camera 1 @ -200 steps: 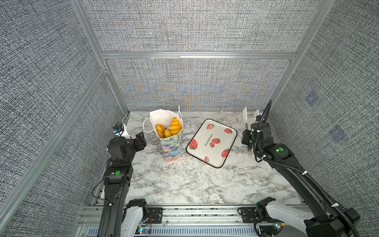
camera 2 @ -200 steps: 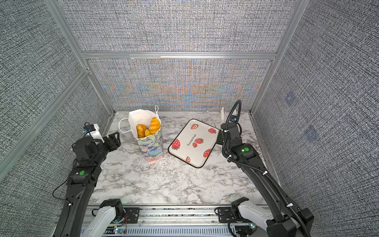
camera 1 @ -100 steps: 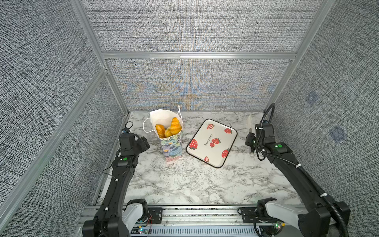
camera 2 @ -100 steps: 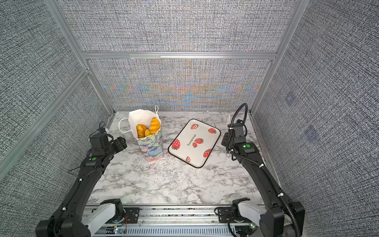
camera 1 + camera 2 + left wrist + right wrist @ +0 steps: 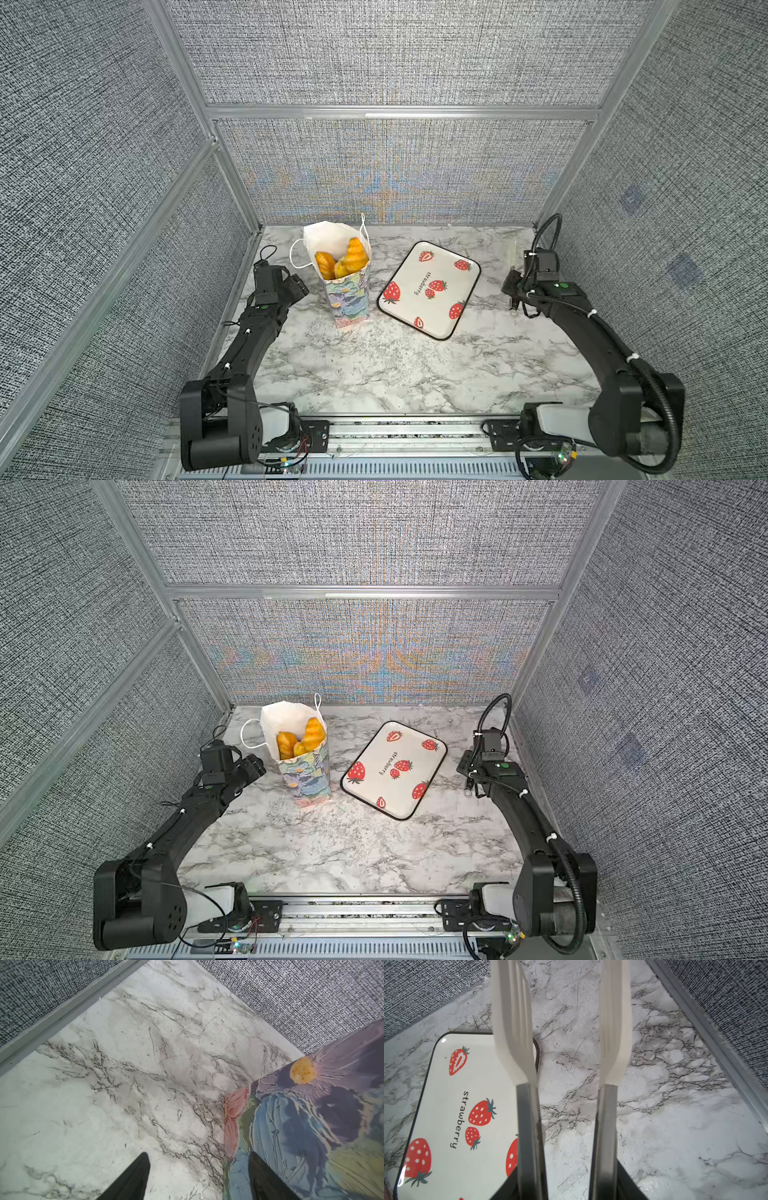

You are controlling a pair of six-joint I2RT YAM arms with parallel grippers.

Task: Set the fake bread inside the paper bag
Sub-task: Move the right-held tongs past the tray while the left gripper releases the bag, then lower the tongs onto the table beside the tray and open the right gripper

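Observation:
The paper bag stands upright at the back left, floral outside and white inside. Three glossy golden pieces of fake bread fill its mouth. My left gripper hangs low beside the bag's left side, open and empty. In the left wrist view my left gripper has one fingertip in front of the bag's printed wall. My right gripper is shut on white slotted tongs, which point towards the back wall with nothing between their blades.
A white strawberry-print tray with a black rim lies right of the bag, with nothing on it. The metal-framed fabric walls stand close behind both grippers. The marble table runs forward to the front rail.
Both arms have dropped low over the table. The left gripper moved in beside the bag. The tongs, upright a second ago, now lie tilted towards the back wall.

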